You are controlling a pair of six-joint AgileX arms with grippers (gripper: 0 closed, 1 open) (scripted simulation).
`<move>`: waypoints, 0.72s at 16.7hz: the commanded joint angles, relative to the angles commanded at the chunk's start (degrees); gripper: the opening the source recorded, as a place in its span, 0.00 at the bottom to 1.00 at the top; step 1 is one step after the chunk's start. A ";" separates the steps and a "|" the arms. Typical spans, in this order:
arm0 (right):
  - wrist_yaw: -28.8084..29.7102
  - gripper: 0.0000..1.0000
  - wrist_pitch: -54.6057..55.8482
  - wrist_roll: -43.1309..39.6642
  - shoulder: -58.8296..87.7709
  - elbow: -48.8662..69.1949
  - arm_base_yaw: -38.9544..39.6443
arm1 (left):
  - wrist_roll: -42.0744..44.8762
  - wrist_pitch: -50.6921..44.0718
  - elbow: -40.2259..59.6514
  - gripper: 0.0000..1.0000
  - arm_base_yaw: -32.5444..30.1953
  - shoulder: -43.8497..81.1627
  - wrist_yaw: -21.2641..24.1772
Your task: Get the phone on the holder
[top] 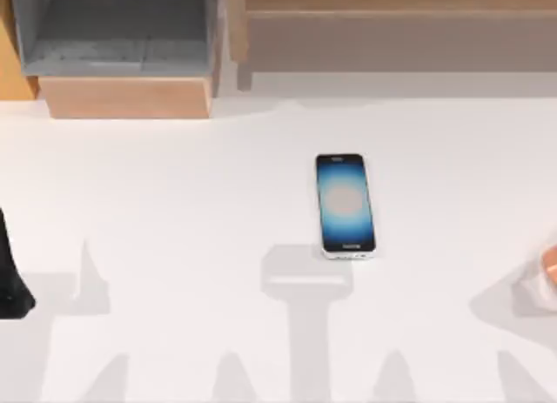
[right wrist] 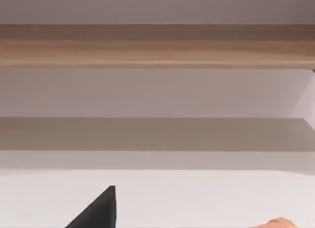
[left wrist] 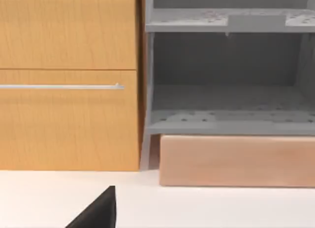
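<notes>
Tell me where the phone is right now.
In the top view the phone lies flat, screen up, on the white table slightly right of centre, well in front of the wooden shelf.

A white table (top: 174,333) fills the near ground, crossed by soft grey shadows along its near edge. At the far left stands a grey open shelf unit (top: 117,33) on a pale wooden base (top: 126,97), with an orange wood cabinet (left wrist: 69,80) bearing a thin metal handle (left wrist: 61,86) beside it. At the far right runs a long wooden piece, perhaps a bench (top: 392,3).
</notes>
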 joint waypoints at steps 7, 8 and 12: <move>0.33 1.00 -5.55 0.86 8.47 5.85 1.78 | 0.00 0.00 0.00 1.00 0.00 0.00 0.00; 0.38 1.00 -7.66 1.26 11.84 8.29 2.55 | 0.00 0.00 0.00 1.00 0.00 0.00 0.00; 0.34 1.00 -18.13 3.80 29.04 21.76 6.70 | 0.00 0.00 0.00 1.00 0.00 0.00 0.00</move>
